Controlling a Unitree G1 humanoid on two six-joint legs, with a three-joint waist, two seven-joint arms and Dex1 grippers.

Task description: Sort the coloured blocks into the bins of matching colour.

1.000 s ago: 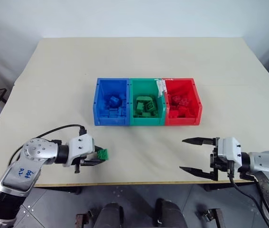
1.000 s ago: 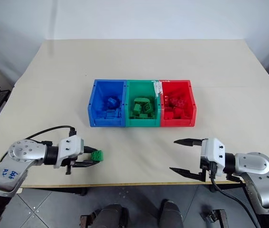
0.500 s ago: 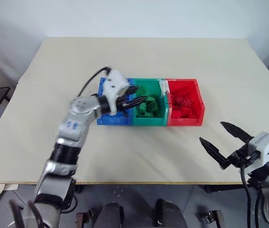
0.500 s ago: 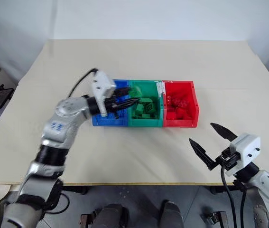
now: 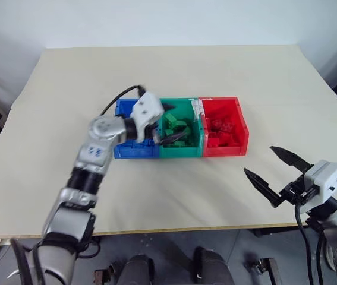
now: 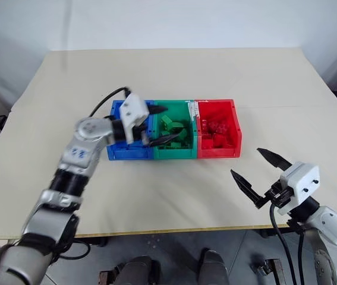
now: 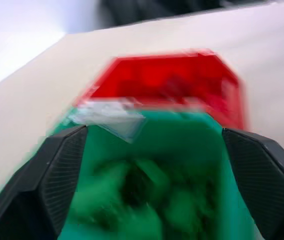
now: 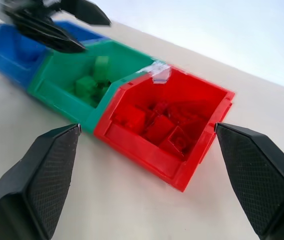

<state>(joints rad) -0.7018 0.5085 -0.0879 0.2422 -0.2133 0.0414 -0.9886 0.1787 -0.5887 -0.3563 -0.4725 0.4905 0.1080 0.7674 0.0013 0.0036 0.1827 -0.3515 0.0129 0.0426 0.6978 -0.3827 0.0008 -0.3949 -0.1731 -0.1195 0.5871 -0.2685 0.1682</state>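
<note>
Left eye view, left gripper (image 5: 169, 123) spread over green bin (image 5: 180, 151)

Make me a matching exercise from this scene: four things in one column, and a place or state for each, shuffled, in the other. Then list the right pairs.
Column one:
1. left gripper
2. right gripper
3. blue bin
4. red bin

Column two:
A. open, above bare table near the front edge
B. end of the row on the robot's right
C. open, over the green bin
D. end of the row on the robot's left

Pairs: 1-C, 2-A, 3-D, 4-B
</note>
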